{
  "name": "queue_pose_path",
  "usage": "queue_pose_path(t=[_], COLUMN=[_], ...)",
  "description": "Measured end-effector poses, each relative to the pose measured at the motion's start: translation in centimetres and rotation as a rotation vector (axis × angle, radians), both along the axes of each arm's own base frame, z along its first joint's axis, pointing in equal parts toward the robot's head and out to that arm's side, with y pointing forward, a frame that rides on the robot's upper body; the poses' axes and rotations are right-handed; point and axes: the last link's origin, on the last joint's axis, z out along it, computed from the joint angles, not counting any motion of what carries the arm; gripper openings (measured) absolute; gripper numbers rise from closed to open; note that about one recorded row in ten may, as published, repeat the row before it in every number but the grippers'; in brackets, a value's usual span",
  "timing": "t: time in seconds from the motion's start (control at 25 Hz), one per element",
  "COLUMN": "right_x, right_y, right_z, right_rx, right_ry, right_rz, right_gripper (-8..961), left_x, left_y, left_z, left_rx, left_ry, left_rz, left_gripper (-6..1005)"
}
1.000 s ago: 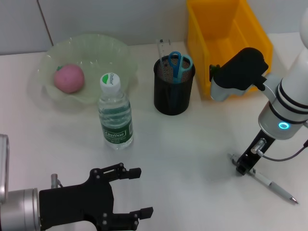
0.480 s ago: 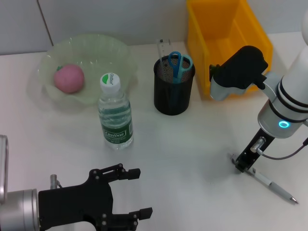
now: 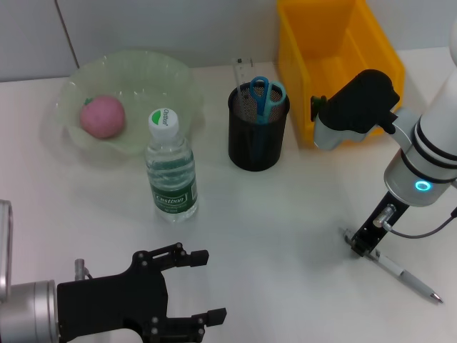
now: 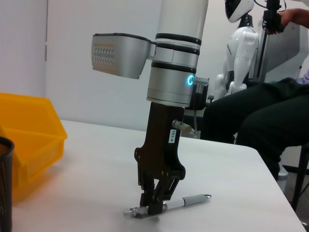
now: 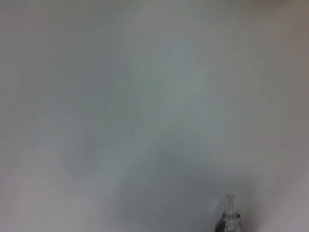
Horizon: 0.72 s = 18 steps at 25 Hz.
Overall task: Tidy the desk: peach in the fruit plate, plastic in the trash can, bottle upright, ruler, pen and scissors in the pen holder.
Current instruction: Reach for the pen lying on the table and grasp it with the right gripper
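Note:
A grey-white pen lies on the white table at the right. My right gripper stands upright over the pen's left end, fingers closed around it; the left wrist view shows this from the side, with the right gripper pinching the pen. The pink peach rests in the green fruit plate. The bottle stands upright. Blue scissors and a clear ruler stick out of the black mesh pen holder. My left gripper hovers open at the lower left. The plastic is out of view.
The yellow trash can stands behind my right arm, close to the pen holder. In the left wrist view a seated person and a white robot are beyond the table's far edge.
My right gripper has barely shifted at the pen's end. Nothing else has moved.

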Motion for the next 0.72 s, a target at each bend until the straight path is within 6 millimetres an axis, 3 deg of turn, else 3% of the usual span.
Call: queue_pose_path(t=[0.64,0.72], right_x=[-0.9,-0.9], right_y=[0.5,0.6], right_z=[1.0,1.3], right_rx=[0.040,0.046], right_ry=[0.033,0.041], right_rz=[0.011,0.001], right_gripper=[151,100], left_x=[0.1,0.1], left_y=[0.1,0.1], left_z=[0.0,0.0], left_rx=[-0.001,-0.001], left_ry=[0.000,0.000], left_rz=[0.001,0.001], left_gripper=[840,840])
